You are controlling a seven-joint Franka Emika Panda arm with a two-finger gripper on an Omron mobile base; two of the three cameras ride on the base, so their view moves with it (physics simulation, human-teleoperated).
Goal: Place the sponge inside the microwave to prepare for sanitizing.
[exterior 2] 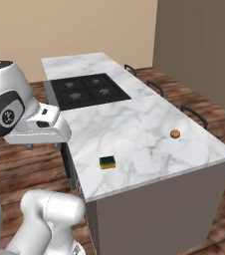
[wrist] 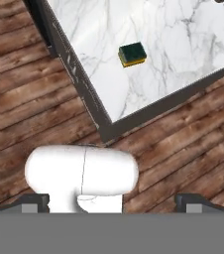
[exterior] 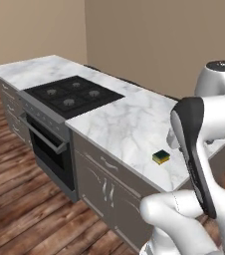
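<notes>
First, note the small flat yellow-green sponge with its dark green face [exterior: 161, 157] [exterior 2: 107, 162] [wrist: 132, 54] lying untouched near the edge of the white marble counter [exterior 2: 149, 134]. Your jaws stand wide and empty, well above it. The reach is pending: lower over the sponge, then close.

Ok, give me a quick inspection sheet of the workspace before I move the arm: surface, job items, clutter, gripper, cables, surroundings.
Surface: white marble island counter with a black cooktop set into it.
Job's things: sponge lies flat near the counter's front edge, dark green face up, untouched.
Clutter: one small round brown item toward the counter's far side; too small to identify.
Gripper: gripper open, held off the counter over the wood floor, holding nothing.
Cables: nothing seen.
Surroundings: oven under the cooktop, drawers beside it, wood floor, beige walls.
</notes>
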